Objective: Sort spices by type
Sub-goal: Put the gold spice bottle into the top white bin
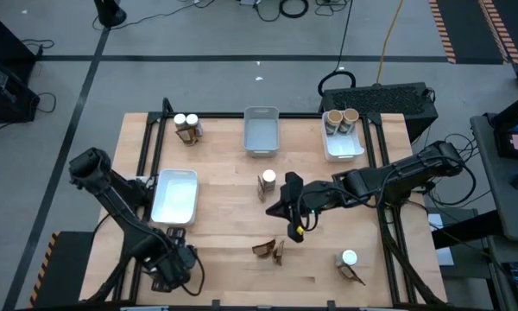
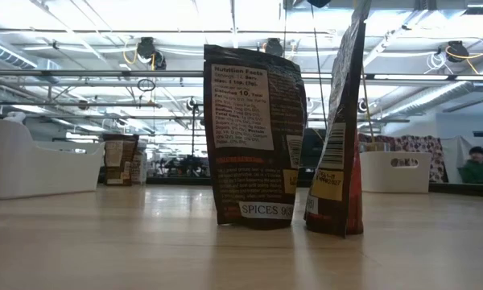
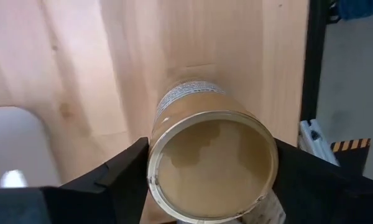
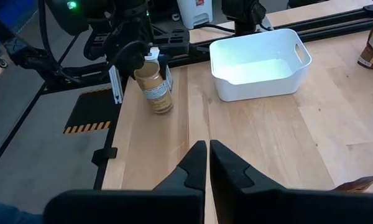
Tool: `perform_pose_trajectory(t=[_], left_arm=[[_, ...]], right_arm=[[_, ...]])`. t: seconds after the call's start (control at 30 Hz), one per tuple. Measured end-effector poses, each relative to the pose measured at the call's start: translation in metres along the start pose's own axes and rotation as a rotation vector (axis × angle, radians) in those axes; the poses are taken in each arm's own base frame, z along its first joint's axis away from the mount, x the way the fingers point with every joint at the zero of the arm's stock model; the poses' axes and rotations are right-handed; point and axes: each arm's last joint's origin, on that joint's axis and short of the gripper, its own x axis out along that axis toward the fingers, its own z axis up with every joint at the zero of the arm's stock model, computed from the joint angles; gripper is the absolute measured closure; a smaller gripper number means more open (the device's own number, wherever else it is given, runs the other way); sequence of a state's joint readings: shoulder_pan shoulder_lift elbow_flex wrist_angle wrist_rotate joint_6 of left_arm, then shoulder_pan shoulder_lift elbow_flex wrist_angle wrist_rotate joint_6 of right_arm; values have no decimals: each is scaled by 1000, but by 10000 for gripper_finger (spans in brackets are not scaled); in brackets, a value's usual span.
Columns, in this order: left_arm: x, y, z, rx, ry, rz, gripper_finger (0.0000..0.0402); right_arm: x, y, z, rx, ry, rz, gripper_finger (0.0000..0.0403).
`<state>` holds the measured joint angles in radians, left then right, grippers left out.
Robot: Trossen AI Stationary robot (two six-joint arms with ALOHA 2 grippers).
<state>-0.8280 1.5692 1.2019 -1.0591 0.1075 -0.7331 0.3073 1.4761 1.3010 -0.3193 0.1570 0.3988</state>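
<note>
My left gripper stands at the table's near left corner, pointing down, shut on a round tan-topped tub, which the right wrist view also shows. My right gripper hovers shut over the table's middle and holds nothing. Two dark-brown packets stand on their bottom edges near the front edge. White-capped jars stand at the far left, in the middle and at the near right. More tubs sit in the far right tray. My left gripper pinches the tub between its two fingers, one on each side of the upper wall just under the rim. The fingers come from above, pointing down. The tub sits slightly tilted, top up; whether its base touches the table I cannot tell.
A white tray lies just beyond the left gripper. A grey tray sits at the far middle and a white tray at the far right. The table's left edge and a black frame rail run close beside the tub.
</note>
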Motion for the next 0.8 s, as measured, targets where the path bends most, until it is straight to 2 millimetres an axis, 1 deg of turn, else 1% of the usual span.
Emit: perform_pose_trajectory(t=[0.1, 0.2, 0.37, 0.53, 0.63, 0.8], left_arm=[[-9, 8, 7, 18, -4, 4, 117], [-22, 16, 16, 31, -37, -3, 117], [-42, 36, 29, 37, -100, -15, 117], [-61, 63, 40, 29, -166, 8, 117], [-74, 80, 49, -6, -212, 11, 117], [-92, 109, 63, 6, -279, 30, 117]], right_arm=[[0, -1, 1, 3, -1, -4, 403], [0, -2, 0, 10, 8, -9, 403], [0, -5, -5, 45, 60, -33, 403], [-1, -9, -15, 119, 154, -84, 403], [-2, -11, -20, 174, 204, -117, 403], [-4, -13, -25, 260, 245, -153, 403]])
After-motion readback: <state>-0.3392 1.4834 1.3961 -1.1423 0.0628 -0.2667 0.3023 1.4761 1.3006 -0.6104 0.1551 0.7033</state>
